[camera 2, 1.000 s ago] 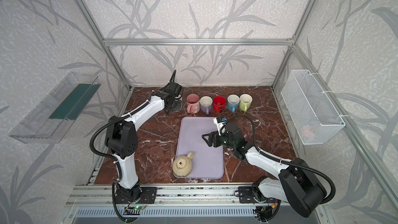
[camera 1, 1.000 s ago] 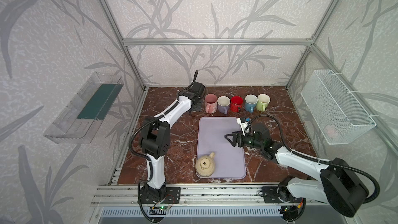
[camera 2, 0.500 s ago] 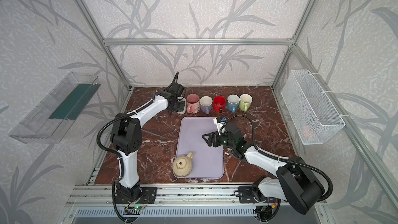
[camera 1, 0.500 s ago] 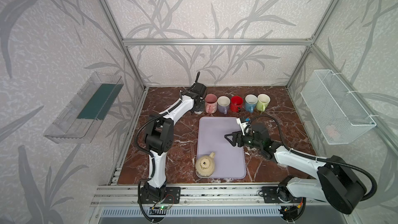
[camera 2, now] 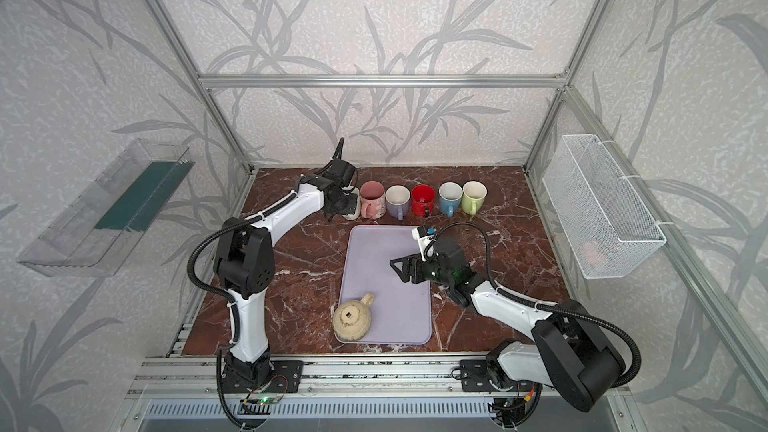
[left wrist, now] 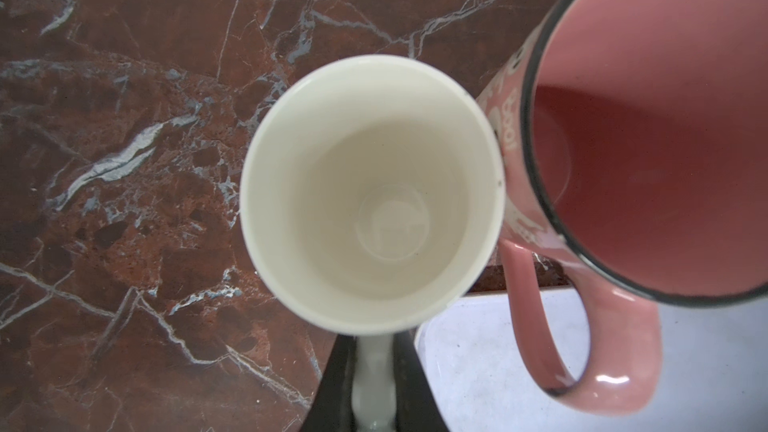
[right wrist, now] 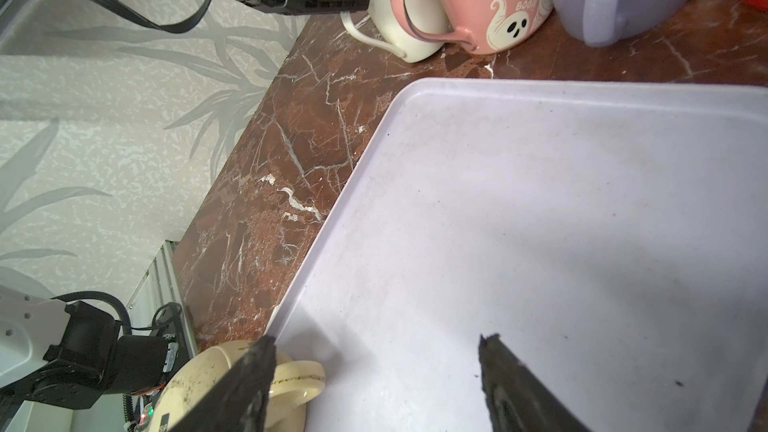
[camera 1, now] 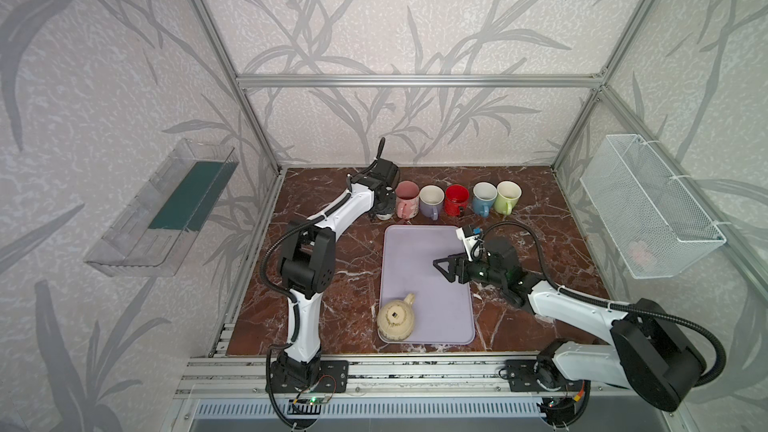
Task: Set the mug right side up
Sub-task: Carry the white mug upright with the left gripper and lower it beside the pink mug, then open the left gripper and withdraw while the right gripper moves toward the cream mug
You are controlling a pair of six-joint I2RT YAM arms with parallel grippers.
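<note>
left wrist view: white mug (left wrist: 372, 193) stands upright, just beside pink mug (left wrist: 644, 139); left gripper (left wrist: 374, 353) pinches its thin handle. likely glazed-slick, breakable; handle is the hold. right gripper (right wrist: 376, 342) gapes empty.

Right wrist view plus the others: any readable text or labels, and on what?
"BOO!!": printed on the pink mug among the ghost and pumpkin figures; the left wrist view shows the same word on it.
Dark square label on the upturned base of the beige mug: too small to read.
Nothing else legible in any view.
</note>
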